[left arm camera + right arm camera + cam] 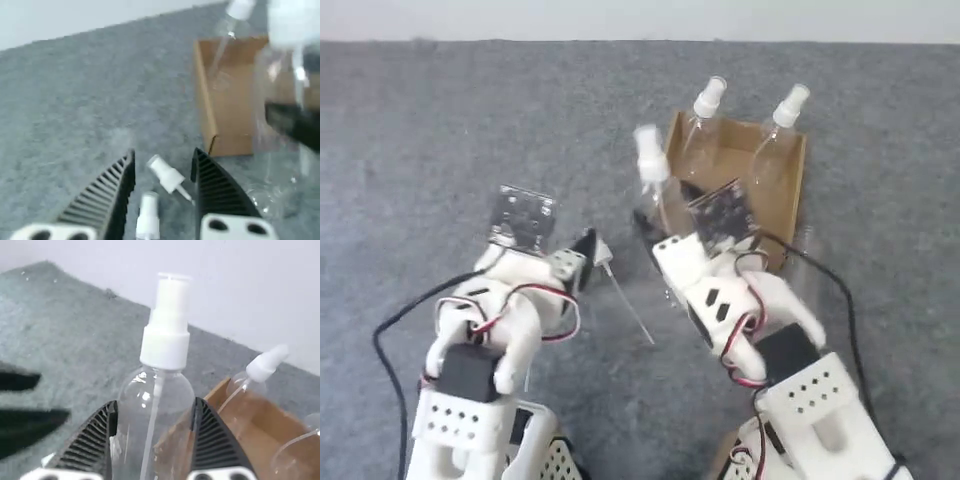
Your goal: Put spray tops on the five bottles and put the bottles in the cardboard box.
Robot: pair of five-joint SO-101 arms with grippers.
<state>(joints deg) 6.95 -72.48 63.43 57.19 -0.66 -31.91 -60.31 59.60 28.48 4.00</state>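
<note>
My right gripper (655, 225) (155, 407) is shut on an upright clear bottle (653, 200) (150, 395) that carries a white spray top (649, 150) (167, 325), just left of the cardboard box (790, 190) (255, 415). Two capped bottles (695, 135) (775, 140) lean inside the box. My left gripper (588, 250) (164, 155) is part open well above the carpet. A loose spray top (605, 255) (167, 177) with a long dip tube lies below its fingers, and a second white top (149, 217) lies closer to the wrist.
Grey carpet covers the table. In the left wrist view the clear bottle (267, 197) is upright in my right gripper beside the box's near corner (212, 142). Open carpet stretches to the left and behind the box.
</note>
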